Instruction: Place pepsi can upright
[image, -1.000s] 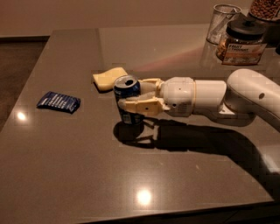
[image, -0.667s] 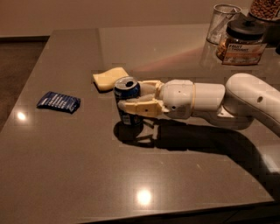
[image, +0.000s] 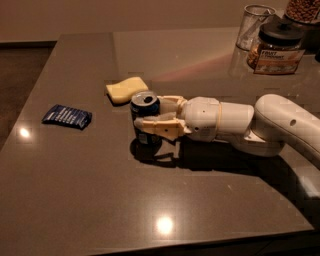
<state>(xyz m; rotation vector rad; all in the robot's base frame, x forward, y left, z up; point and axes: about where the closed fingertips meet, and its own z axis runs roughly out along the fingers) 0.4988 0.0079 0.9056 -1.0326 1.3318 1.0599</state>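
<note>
Pepsi can (image: 145, 106) is upright between my fingers, open silver top facing up, blue side showing below my near finger. It sits a little left of the middle of the worktop (image: 100, 200), with its own dark shadow pooled right under its base. I can't tell whether the base is touching the surface or hanging just above it.

My gripper (image: 149, 112) comes in from the right, level and low, so the can stays vertical rather than tipping. My fingers (image: 160, 127) are opening around the can's body, one across the side facing the camera, the other behind it. Holding it round the middle left the bottom free to meet the worktop flat.

Just behind the can lies a yellow sponge (image: 126, 89), near but apart from it. Off to the left, well apart, is a flat blue snack packet (image: 66, 116). Far right at the back stand a dark-lidded jar (image: 275, 47) and a glass (image: 255, 25), well out of my way.

My judgement: the can is held properly upright, and what's left is to finish letting go straight and gently so nothing nudges it over.
</note>
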